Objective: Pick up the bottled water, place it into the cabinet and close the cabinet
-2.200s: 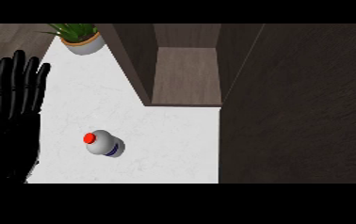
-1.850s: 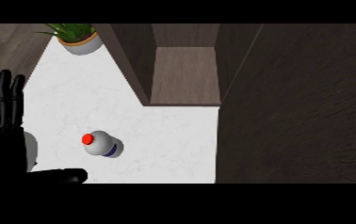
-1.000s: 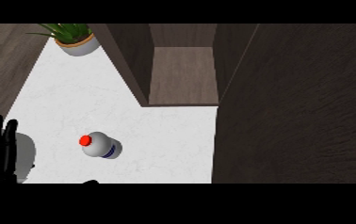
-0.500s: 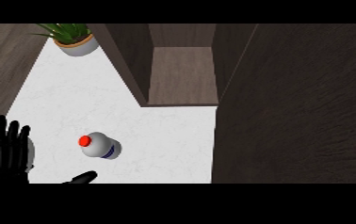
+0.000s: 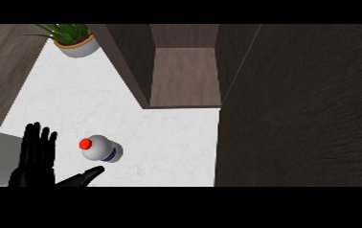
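Far left, low in the head view: left hand (image 5: 37, 157), spread flat, fingers straight and pointing up the frame, thumb (image 5: 83, 176) angled out to the right, holding nothing. Just to the right of those fingers, apart from them and above the thumb: bottled water (image 5: 101, 148), standing on the white counter (image 5: 163, 141), red cap toward the viewer, long axis upright and so seen nearly end-on, leaning slightly toward the lower right of the frame. Sits inside the open angle between fingers and thumb, so probably only a short sideways reach and a curl around the body needed; no contact yet. Up at the top left corner, well apart from the bottle: potted plant (image 5: 74, 41). Further right, beyond the bottle and up the frame: cabinet (image 5: 185, 69), open, its one visible wooden shelf bare, nothing stored on it as far as can be seen. Rightmost, filling the frame edge: dark cabinet door (image 5: 297, 107), swung wide open. Right hand nowhere in view, hence left hand plainly the nearer one for the pick.
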